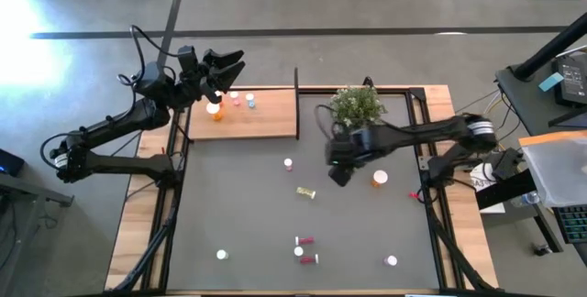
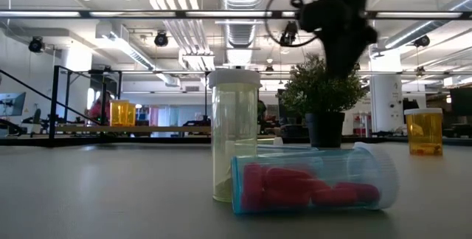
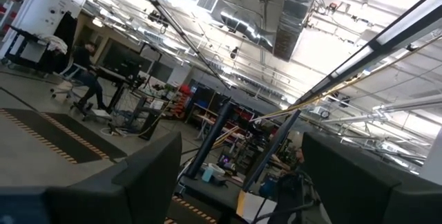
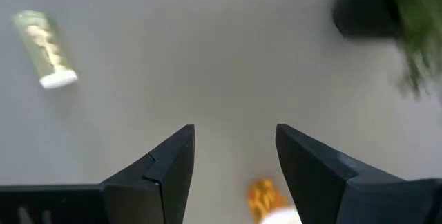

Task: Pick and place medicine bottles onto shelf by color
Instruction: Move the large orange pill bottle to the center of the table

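Note:
My right gripper hangs open and empty over the dark mat, its fingers pointing down. An orange bottle stands on the mat just to its right and also shows low between the fingers in the right wrist view, untouched. A yellow bottle lies on its side on the mat. My left gripper is open and empty, raised above the far edge of the wooden shelf. On the shelf stand an orange bottle, a pink one and a blue one.
A potted plant stands just beyond my right gripper. Several more bottles sit near the mat's front edge, among them red ones and a white-capped one. In the low view an upright pale bottle stands behind a lying red-filled one.

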